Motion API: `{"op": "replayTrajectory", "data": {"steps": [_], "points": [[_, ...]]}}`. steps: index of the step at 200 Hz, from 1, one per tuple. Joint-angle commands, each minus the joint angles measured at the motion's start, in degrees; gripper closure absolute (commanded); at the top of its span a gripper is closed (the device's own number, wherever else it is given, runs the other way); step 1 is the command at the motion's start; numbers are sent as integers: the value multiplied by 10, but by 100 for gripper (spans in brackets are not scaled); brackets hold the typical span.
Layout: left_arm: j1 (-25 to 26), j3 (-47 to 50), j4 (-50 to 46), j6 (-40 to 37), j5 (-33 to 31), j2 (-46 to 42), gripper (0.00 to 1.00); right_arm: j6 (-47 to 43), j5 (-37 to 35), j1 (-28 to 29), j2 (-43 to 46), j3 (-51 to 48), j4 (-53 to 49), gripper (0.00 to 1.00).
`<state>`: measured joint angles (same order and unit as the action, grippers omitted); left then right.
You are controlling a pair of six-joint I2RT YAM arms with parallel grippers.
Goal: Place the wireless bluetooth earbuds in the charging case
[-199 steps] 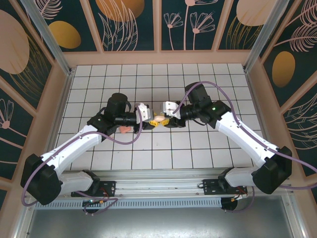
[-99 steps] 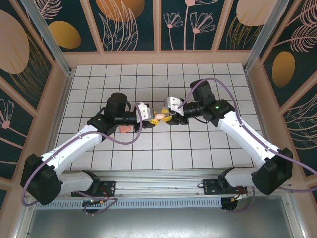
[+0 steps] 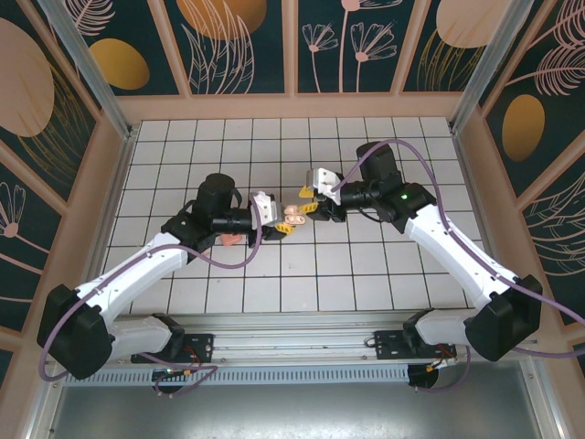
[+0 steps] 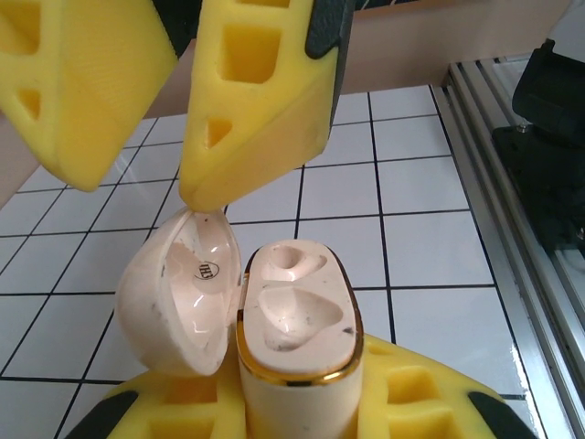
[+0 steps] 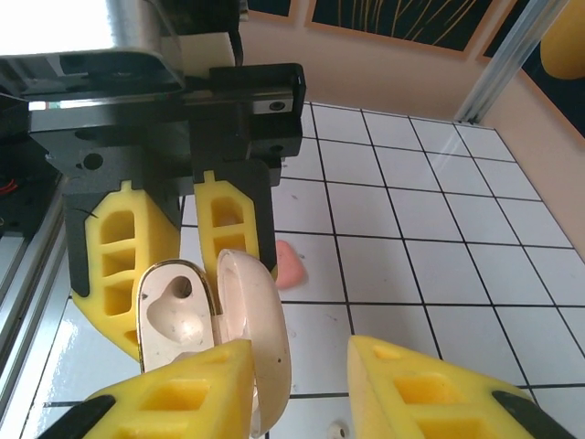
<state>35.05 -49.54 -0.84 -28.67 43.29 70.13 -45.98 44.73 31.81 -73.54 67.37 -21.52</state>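
As left jaws clamp it, charging case (image 4: 294, 315) gapes.

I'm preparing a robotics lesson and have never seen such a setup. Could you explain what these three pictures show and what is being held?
Two robot arms are bolted at the near edge of a tiled table. One picture looks down from above; the other two come from a camera on each wrist. The left hand grips the charging case, whose lid is open and whose two hollows look empty. The right hand is open, with one fingertip at the lid. A small pink object lies on the tiles.
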Motion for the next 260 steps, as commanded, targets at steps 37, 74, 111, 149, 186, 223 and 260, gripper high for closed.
{"op": "replayTrajectory", "data": {"steps": [37,74,111,149,186,223,260], "points": [[1,45,132,95,30,-15,90,61,38,-34,28,-19,63,61],[-2,72,215,154,31,-7,90,109,53,-42,36,-25,90,57],[-4,76,252,181,41,-1,90,81,81,-44,33,-19,54,54],[-3,76,256,186,51,0,90,64,115,-39,26,-18,42,45],[-4,72,259,190,51,0,89,56,128,-35,12,-5,27,43],[-4,70,258,192,53,-4,89,57,113,-30,7,-7,32,40],[-4,69,250,189,52,-7,89,68,108,-26,2,-5,39,39]]}}
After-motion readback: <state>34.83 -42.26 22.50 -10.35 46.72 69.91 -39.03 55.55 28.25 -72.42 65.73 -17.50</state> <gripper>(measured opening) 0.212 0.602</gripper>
